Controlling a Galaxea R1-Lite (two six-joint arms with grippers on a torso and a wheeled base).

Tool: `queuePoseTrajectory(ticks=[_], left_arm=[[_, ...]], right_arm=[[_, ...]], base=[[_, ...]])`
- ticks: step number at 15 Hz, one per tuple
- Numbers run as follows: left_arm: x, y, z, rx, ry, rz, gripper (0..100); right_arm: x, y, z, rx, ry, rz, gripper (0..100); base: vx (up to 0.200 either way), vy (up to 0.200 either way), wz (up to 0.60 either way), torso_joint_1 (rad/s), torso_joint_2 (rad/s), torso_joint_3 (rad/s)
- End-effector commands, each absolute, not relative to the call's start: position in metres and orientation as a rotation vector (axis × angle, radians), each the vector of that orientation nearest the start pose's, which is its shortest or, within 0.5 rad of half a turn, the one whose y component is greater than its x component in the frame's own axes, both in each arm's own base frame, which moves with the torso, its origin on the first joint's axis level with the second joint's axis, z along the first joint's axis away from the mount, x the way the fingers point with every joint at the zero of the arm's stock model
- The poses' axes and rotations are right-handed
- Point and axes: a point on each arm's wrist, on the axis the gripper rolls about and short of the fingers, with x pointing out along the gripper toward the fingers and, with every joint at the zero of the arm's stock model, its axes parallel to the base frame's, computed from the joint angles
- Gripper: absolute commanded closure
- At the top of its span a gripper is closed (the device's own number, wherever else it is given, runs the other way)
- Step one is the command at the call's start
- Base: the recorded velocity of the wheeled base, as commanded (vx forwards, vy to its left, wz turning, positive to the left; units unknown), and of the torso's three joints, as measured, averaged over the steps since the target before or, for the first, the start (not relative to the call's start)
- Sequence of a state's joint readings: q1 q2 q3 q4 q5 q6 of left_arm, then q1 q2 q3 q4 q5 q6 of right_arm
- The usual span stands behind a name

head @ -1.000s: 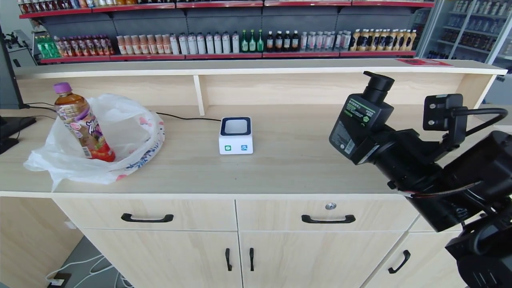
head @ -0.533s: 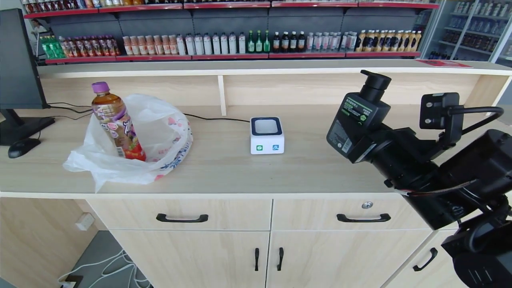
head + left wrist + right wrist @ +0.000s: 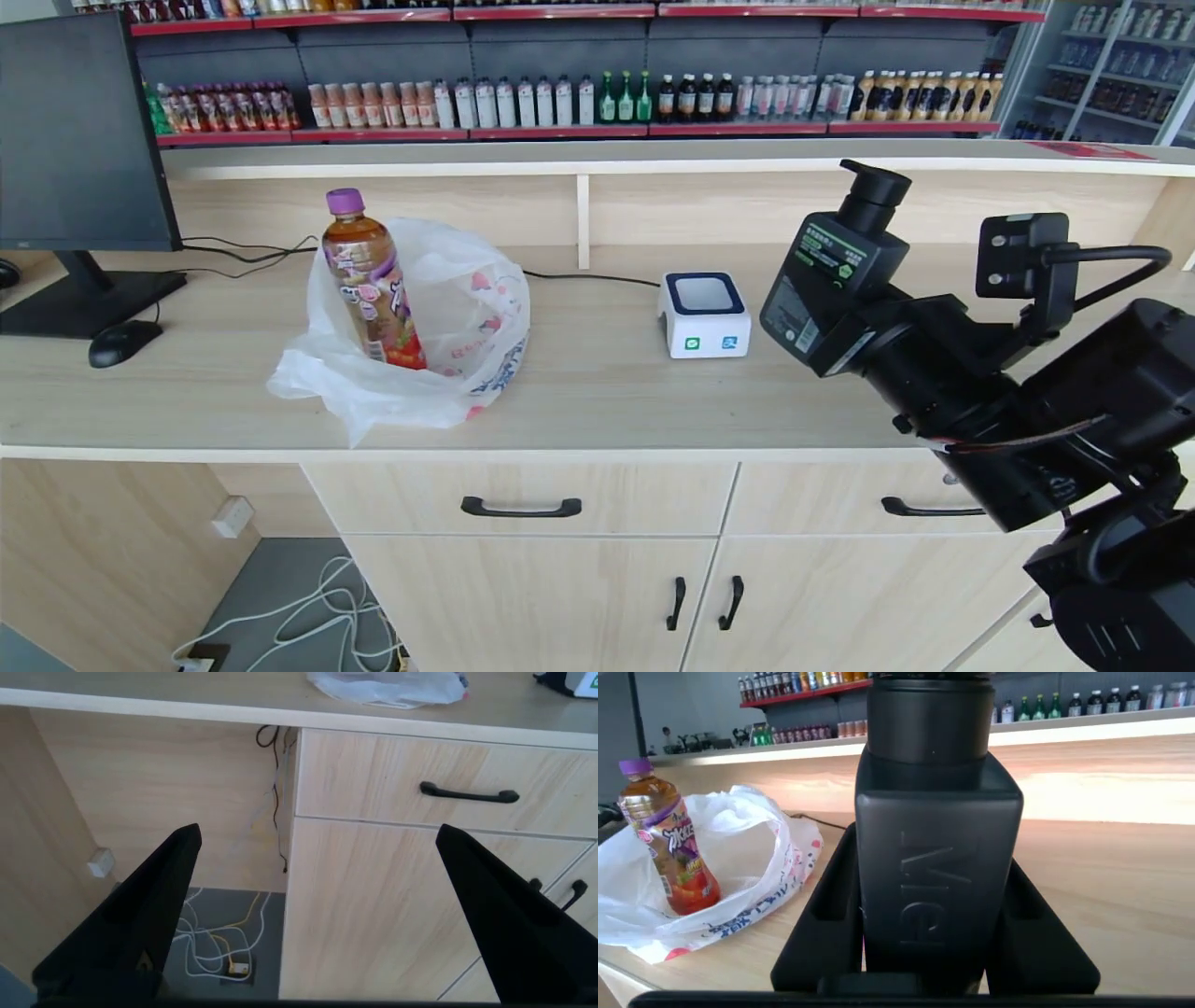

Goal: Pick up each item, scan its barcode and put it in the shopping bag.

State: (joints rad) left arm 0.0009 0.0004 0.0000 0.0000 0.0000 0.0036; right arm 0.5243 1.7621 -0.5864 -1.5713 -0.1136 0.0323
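Note:
My right gripper is shut on a black pump bottle, held tilted above the counter just right of the white barcode scanner. The bottle's label with its barcode faces left, toward the scanner. In the right wrist view the black bottle stands between my fingers. A tea bottle with a purple cap leans inside the white shopping bag at the counter's left. My left gripper is open, in front of the cabinet, just above counter height.
A monitor and mouse stand at the far left of the wooden counter. A raised ledge runs along its back. The scanner's cable trails behind the bag. Drink shelves fill the background.
The head camera has moved leftward, so the whole picture shifted right. The held black bottle is now much nearer the scanner than a second ago.

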Motion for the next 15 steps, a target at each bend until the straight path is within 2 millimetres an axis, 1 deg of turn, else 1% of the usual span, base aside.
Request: queuePoseTrajectory(ticks=[1, 4, 7, 9, 12, 13, 15], left_arm=[[-0.023, 0.000, 0.076, 0.003, 0.002, 0.002, 0], [-0.023, 0.000, 0.076, 0.005, 0.002, 0.000, 0], [-0.023, 0.000, 0.076, 0.005, 0.002, 0.000, 0], [-0.023, 0.000, 0.076, 0.006, 0.002, 0.000, 0], [-0.023, 0.000, 0.076, 0.005, 0.002, 0.000, 0], [-0.023, 0.000, 0.076, 0.005, 0.002, 0.000, 0], [-0.023, 0.000, 0.076, 0.006, 0.002, 0.000, 0]], right_arm=[[0.250, 0.142, 0.203, 0.157, -0.375, 0.412, 100], [0.251, 0.142, 0.203, 0.159, -0.375, 0.412, 100], [0.251, 0.143, 0.202, 0.159, -0.371, 0.412, 100], [0.253, 0.143, 0.200, 0.158, -0.367, 0.413, 100], [0.258, 0.146, 0.204, 0.167, -0.385, 0.413, 100], [0.260, 0.148, 0.204, 0.168, -0.388, 0.416, 100], [0.270, 0.152, 0.212, 0.182, -0.428, 0.411, 100]], base=[[0.000, 0.200, 0.00, 0.007, 0.01, 0.002], [0.000, 0.200, 0.00, -0.001, 0.00, 0.005], [0.000, 0.000, 0.00, 0.000, 0.00, 0.000], [0.200, 0.000, 0.00, 0.000, 0.00, 0.002], [0.200, 0.000, 0.00, -0.007, 0.00, 0.001], [0.000, -0.200, 0.00, 0.022, 0.00, -0.002], [0.000, 0.000, 0.00, 0.000, 0.00, 0.000]])
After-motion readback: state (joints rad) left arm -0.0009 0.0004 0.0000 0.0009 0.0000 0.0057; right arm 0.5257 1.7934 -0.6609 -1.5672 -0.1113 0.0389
